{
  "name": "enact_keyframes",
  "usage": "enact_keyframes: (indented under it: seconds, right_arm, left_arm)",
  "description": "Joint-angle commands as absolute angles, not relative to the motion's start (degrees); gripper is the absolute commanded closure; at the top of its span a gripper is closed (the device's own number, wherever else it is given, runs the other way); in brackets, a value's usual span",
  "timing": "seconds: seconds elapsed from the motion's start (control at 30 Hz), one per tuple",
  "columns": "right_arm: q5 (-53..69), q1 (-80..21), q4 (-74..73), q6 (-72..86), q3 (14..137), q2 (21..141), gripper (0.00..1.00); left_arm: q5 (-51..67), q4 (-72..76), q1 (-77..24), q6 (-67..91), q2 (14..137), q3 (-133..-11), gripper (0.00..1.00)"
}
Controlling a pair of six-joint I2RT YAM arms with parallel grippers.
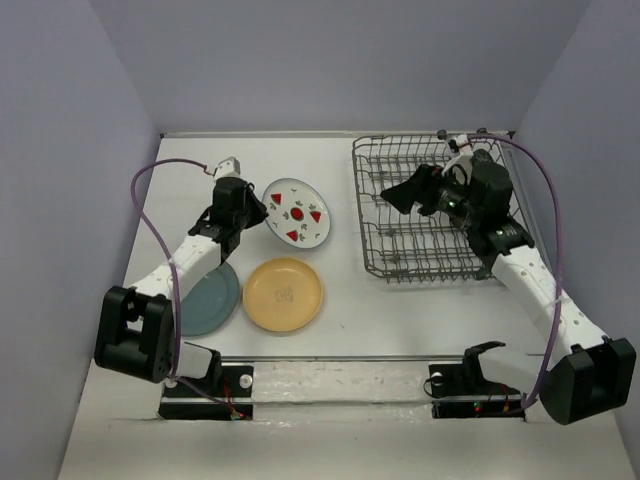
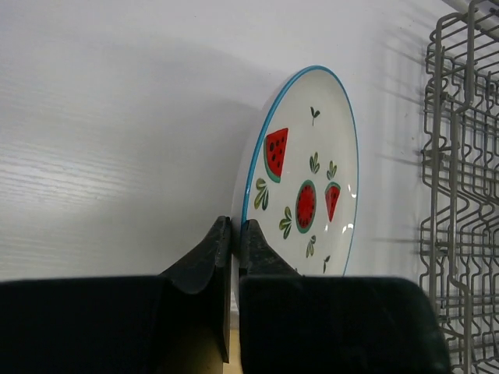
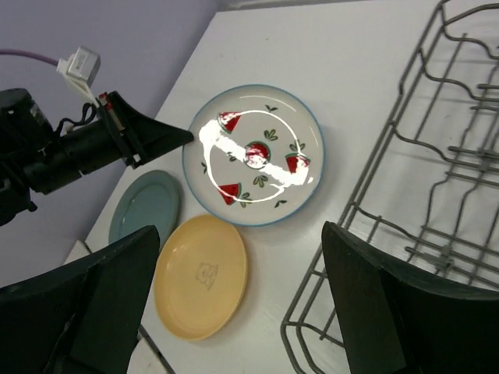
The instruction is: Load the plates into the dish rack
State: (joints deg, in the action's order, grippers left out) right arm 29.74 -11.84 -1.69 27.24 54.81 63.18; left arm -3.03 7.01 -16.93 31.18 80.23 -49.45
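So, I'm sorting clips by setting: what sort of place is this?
Likely a robotics lab cell, not a kitchen: plain lilac walls around a white table, two bolted-down robot arms, a dish rack.

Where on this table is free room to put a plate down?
Bare table lies between the watermelon plate and the dish rack, and along the rack's near side. Crowded: the left side, where the yellow plate, teal plate and left end effector gather.

No legible text or labels
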Motion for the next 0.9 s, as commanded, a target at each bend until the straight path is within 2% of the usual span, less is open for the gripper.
enact_keyframes:
  seconds: [0.0, 0.4, 0.87]
  right_arm:
    - [28.13, -18.53, 1.49, 26.37, 60.46, 66.78, 0.09]
    - [28.39, -24.17, 3.96, 27.68, 67.40, 84.10, 0.09]
    - [29.89, -26.98, 3.69, 27.51, 68.64, 90.53, 0.08]
  left_arm:
    - [-2.46, 12.83, -16.26, 32.96, 73.75, -48.52, 0.95]
    - [5.36, 13.01, -13.45, 34.72, 62.32, -48.51, 0.95]
    - [16.43, 14.50, -13.27, 38.23, 55.73, -48.69, 0.95]
